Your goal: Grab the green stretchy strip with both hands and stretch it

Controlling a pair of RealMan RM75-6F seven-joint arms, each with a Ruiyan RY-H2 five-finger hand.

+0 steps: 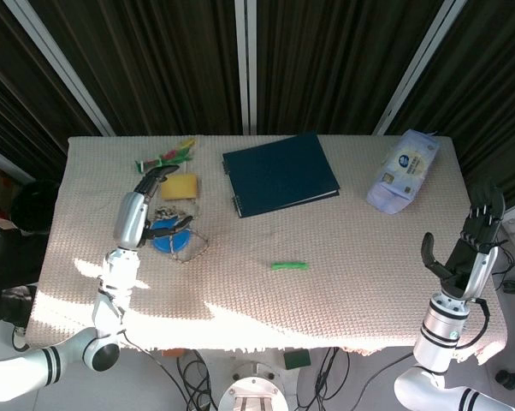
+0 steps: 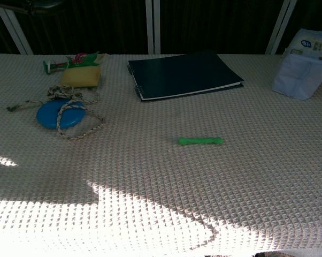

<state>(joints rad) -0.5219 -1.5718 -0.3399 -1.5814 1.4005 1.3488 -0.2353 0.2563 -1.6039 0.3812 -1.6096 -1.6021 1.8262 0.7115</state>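
Both robot hands, left (image 1: 148,205) and right (image 1: 470,244), open and empty; green strip (image 1: 289,265) ungrasped mid-table (image 1: 343,291); next, I reach for its ends.

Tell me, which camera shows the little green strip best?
The chest view: the green strip looks larger there, its thicker ends visible. The head view shows the same strip smaller, lying untouched between both robot hands.

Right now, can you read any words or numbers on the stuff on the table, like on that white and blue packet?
No text here is legible.
Soft white and blue wipes packet: a round blue label with white print, too small and blurred to read.
Dark blue spiral-bound notebook: plain cover, no writing visible.
Round blue plastic disc, yellow sponge block, green stretchy strip: no writing visible.
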